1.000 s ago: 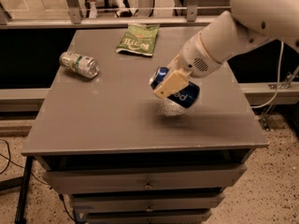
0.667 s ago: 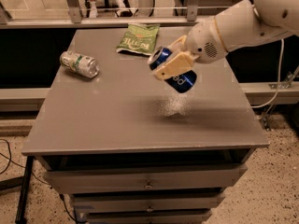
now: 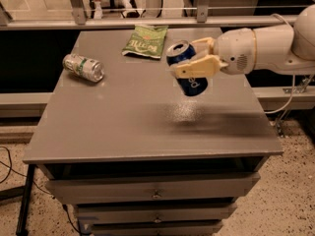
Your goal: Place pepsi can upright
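The pepsi can (image 3: 186, 69) is dark blue with a silver top and white lettering. It hangs in the air above the right middle of the grey table (image 3: 123, 127), tilted slightly with its top toward the upper left. My gripper (image 3: 193, 57) comes in from the right on a white arm and is shut on the can, one cream finger across its front and one behind. The can's shadow lies on the table below it.
A silver-and-green can (image 3: 83, 67) lies on its side at the table's left. A green snack bag (image 3: 144, 41) lies flat at the back middle. A metal rail runs behind the table. Drawers sit under the front edge.
My gripper has lifted the pepsi can higher and carried it toward the back of the table. The arm now reaches in more level from the right, and the can stands closer to upright.
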Robot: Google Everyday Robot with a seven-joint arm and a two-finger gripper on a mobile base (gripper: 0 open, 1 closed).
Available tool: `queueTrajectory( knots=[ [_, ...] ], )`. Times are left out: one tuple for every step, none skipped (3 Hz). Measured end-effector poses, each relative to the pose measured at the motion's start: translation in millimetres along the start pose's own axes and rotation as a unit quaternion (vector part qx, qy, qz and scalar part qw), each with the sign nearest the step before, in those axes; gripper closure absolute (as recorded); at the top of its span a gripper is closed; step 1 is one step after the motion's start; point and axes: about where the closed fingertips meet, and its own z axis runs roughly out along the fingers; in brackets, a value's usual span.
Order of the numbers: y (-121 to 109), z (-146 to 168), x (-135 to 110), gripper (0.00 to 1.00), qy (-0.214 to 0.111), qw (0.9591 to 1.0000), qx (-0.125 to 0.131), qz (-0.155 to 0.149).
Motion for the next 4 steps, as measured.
queueTrajectory(
  knots=[
    [2, -20, 4, 1.00, -0.056, 0.9984, -0.007, -0.006],
    [2, -40, 19, 1.00, -0.088, 0.9961, -0.009, -0.001],
    [2, -53, 34, 1.00, -0.125, 0.9921, -0.013, -0.002],
    [0, -61, 46, 1.00, -0.156, 0.9875, -0.016, -0.008]
  ],
)
